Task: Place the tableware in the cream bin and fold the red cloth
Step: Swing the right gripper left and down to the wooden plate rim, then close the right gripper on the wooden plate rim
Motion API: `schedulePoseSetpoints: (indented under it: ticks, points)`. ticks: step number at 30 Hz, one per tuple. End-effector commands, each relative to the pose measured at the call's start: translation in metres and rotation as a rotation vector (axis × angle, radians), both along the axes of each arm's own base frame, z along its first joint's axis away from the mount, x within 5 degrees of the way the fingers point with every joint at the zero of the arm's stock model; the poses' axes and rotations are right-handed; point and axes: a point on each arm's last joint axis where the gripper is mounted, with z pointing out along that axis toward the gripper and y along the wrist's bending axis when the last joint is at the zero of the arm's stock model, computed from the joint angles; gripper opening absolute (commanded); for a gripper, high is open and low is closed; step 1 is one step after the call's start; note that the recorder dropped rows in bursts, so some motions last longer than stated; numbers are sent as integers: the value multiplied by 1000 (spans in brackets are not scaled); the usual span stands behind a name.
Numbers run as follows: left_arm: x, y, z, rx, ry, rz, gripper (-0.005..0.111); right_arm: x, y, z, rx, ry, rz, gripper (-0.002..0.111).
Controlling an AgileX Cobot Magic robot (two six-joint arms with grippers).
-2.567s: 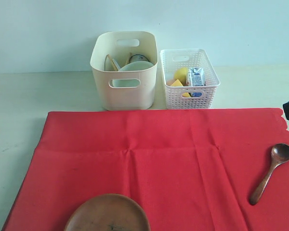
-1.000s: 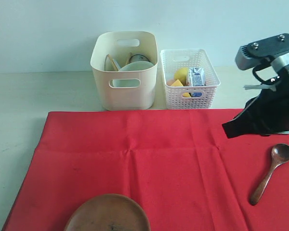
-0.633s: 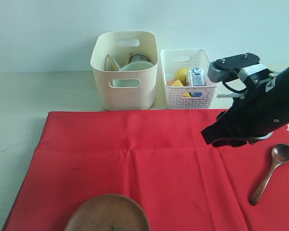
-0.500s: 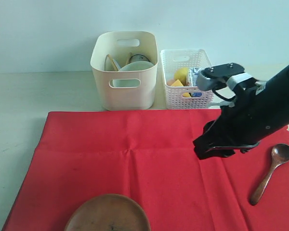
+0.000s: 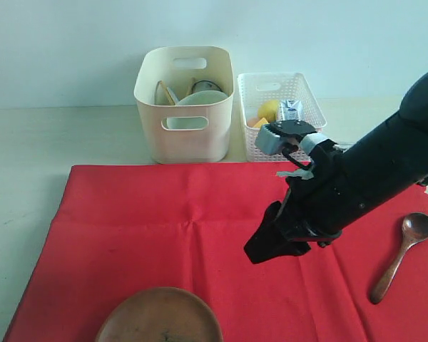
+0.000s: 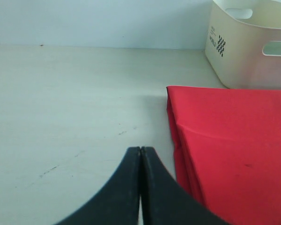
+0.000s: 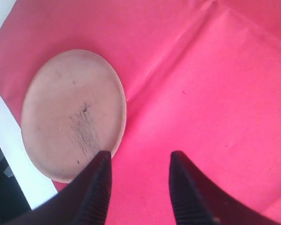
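While right gripper (image 7: 139, 159) hangs fingers apart over red cloth (image 5: 164, 221) beside brown wooden plate (image 7: 72, 115), brown wooden spoon (image 5: 399, 261) lies near cloth's right edge, pale bowl (image 5: 202, 97) inside cream bin (image 5: 185, 142), left gripper (image 6: 140, 157) fingers together over table (image 6: 61, 93)

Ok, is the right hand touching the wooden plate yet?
Apart. The exterior view shows the open right hand over the red cloth, with a strip of bare cloth between its fingertips and the wooden plate.
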Motion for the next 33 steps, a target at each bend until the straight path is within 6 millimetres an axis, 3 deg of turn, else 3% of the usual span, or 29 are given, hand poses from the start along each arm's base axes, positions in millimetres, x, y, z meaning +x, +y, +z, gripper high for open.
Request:
schedulePoseSetpoints:
  ticks: [1, 7, 17, 25, 33]
  points:
    - [0, 0, 0, -1, -16, -4, 0, -4, 19, -2, 6, -3, 79, 40]
    - [0, 0, 0, -1, -16, -4, 0, -5, 43, -17, -33, -69, 136, 40]
    - [0, 0, 0, -1, -16, -4, 0, -4, 75, -47, -85, -33, 241, 40]
    - [0, 0, 0, -1, -16, -4, 0, 0, 80, -66, -121, -6, 238, 40]
    - [0, 0, 0, -1, -16, -4, 0, 0, 81, -67, -121, 8, 219, 40]
